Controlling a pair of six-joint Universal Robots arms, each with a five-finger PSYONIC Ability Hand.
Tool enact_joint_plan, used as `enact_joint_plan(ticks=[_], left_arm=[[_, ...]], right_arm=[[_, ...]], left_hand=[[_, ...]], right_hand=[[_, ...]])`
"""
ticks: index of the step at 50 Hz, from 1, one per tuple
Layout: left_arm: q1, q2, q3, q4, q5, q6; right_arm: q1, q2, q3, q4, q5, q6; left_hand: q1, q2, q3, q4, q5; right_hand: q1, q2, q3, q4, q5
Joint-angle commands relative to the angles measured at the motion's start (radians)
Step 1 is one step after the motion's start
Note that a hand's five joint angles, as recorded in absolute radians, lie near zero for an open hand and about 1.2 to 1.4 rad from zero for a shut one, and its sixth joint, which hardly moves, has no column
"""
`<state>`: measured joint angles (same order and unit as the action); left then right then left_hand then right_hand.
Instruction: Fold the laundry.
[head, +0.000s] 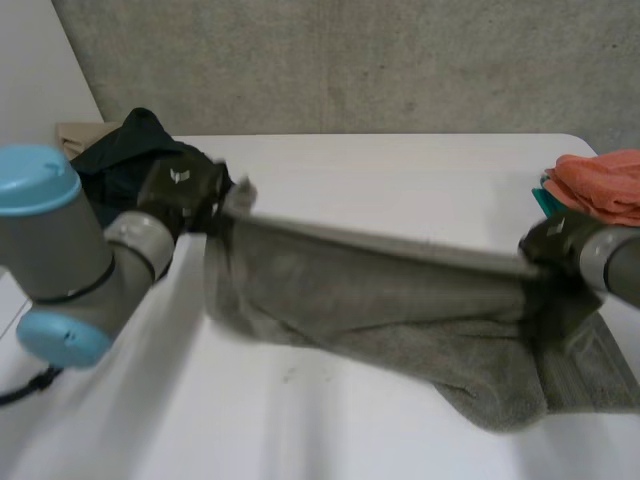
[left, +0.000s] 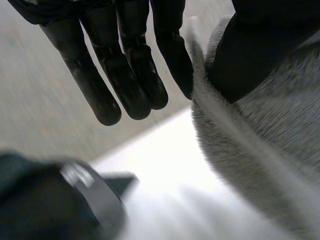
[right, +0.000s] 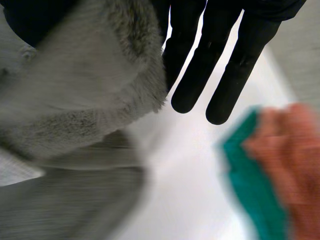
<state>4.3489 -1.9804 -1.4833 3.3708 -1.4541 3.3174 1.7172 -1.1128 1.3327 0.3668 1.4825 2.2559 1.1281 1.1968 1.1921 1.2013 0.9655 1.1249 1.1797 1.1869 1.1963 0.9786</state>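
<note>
The fluffy grey terry towel hung stretched above the white table, its lower part trailing on the surface. The left hand pinched one top corner between thumb and straight fingers; the right hand pinched the other likewise.

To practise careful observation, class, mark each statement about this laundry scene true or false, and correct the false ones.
1. The left hand and the right hand each pinch an end of the grey towel. True.
2. The towel lies neatly folded on the table. False: its upper edge is stretched between the hands.
3. An orange cloth lies near the right hand. True.
4. The dark garment lies beside the right hand. False: it is behind the left hand.
</note>
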Motion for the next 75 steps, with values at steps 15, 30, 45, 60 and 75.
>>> enact_joint_plan(ticks=[15, 30, 45, 60, 75], left_arm=[[0.035, 0.064, 0.195, 0.438, 0.000, 0.085], [0.074, 0.014, -0.176, 0.430, 0.006, 0.082], [0.118, 0.089, -0.241, 0.404, 0.006, 0.080], [0.121, 0.273, -0.304, 0.118, 0.050, 0.079], [0.202, 0.663, -0.238, -0.373, 0.067, 0.097]], right_arm=[[0.091, -0.179, -0.046, -0.747, 0.036, 0.060], [0.078, 0.039, 0.160, -0.574, -0.013, 0.224], [-0.120, 0.084, 0.137, -0.330, -0.014, 0.501], [-0.171, -0.078, 0.267, -0.244, -0.051, 0.213], [-0.172, -0.532, 0.158, 0.141, -0.047, -0.088]], left_hand=[[0.268, 0.199, 0.204, 0.195, 0.256], [0.268, 0.199, 0.204, 0.195, 0.256], [0.268, 0.199, 0.204, 0.195, 0.256], [0.268, 0.199, 0.204, 0.195, 0.256], [0.268, 0.199, 0.204, 0.195, 0.256]], right_hand=[[0.271, 0.217, 0.209, 0.200, 0.243], [0.271, 0.217, 0.209, 0.200, 0.243], [-0.385, -0.440, -0.447, -0.456, -0.413], [0.271, 0.217, 0.209, 0.200, 0.243], [0.271, 0.217, 0.209, 0.200, 0.243]])
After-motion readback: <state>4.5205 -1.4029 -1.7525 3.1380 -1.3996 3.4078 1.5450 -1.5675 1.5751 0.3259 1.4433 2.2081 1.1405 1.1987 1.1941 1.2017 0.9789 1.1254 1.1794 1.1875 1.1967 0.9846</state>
